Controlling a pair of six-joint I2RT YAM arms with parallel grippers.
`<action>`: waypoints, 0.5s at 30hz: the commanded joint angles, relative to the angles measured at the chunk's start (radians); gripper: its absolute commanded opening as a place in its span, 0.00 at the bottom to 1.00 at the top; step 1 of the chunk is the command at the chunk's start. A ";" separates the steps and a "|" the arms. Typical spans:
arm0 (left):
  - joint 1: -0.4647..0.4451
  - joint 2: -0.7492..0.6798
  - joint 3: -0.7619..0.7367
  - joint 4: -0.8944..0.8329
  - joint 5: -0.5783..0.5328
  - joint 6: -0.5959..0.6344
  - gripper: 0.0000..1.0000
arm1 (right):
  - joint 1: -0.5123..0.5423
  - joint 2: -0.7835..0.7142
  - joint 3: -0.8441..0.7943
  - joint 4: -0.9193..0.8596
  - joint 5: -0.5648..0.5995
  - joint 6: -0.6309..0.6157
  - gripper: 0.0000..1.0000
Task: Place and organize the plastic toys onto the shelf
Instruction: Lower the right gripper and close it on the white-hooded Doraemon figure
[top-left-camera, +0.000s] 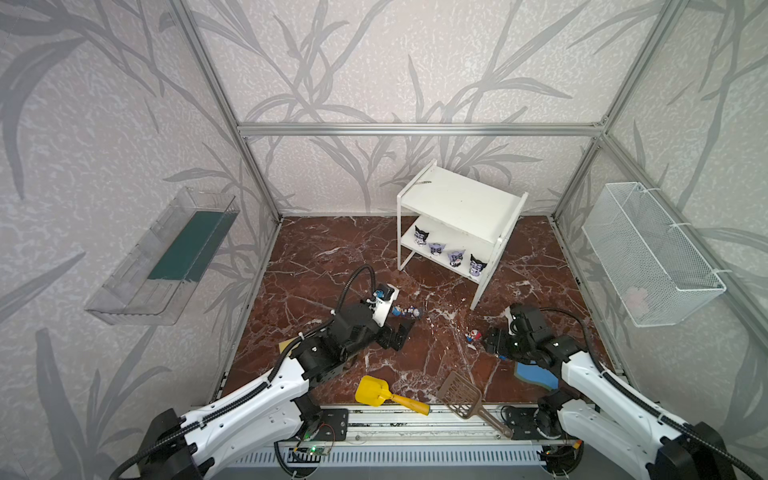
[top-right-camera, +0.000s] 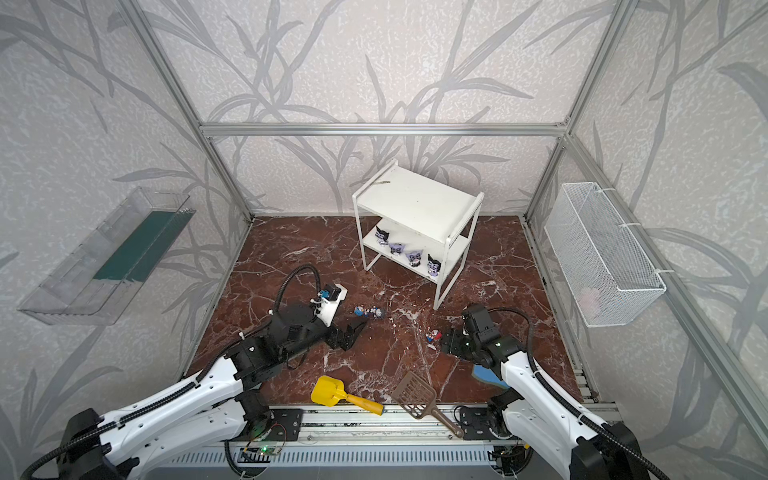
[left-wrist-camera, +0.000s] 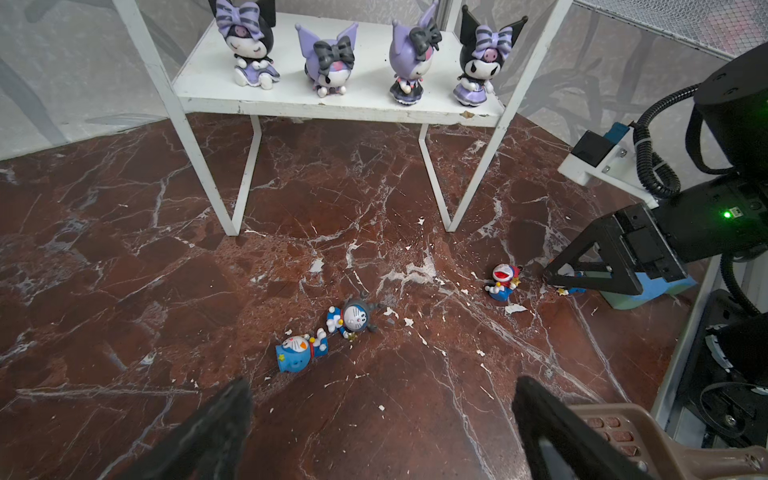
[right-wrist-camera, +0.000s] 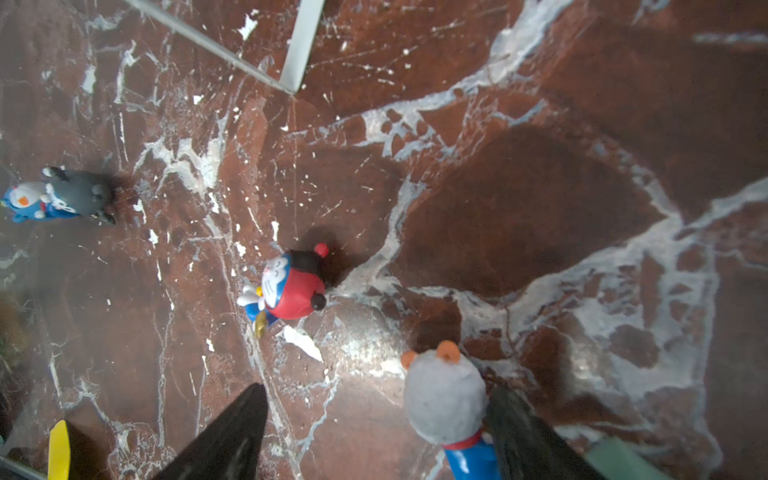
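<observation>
Shelf (top-left-camera: 459, 199) stands at back of marble floor (top-left-camera: 332, 257). Four purple-and-black toys (left-wrist-camera: 328, 62) upright in row on its lower tier. Blue-headed toy (left-wrist-camera: 297, 353) and grey-headed toy (left-wrist-camera: 353, 318) lie just beside each other on floor, ahead of left gripper (left-wrist-camera: 374, 415): jaws wide apart, nothing between. Red-headed toy (right-wrist-camera: 291, 286) sits on floor near right gripper (right-wrist-camera: 378, 399): jaws open around orange-eared toy (right-wrist-camera: 444, 403), toy against one finger, other finger apart.

Left arm (top-left-camera: 249, 395) raised, right arm (top-left-camera: 590, 374) low, jaws apart

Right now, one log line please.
white two-tier shelf: four purple plastic figurines; left gripper: open; right gripper: open around orange-eared figurine
</observation>
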 joint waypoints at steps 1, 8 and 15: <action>-0.001 0.014 -0.004 0.019 0.011 -0.009 0.99 | -0.002 -0.003 -0.015 -0.003 -0.010 -0.037 0.83; -0.002 0.020 0.000 0.026 0.022 -0.014 0.99 | -0.001 -0.004 -0.039 -0.045 0.006 -0.036 0.72; -0.001 0.014 -0.003 0.037 0.031 -0.025 0.99 | 0.009 0.036 -0.025 -0.059 -0.002 -0.041 0.49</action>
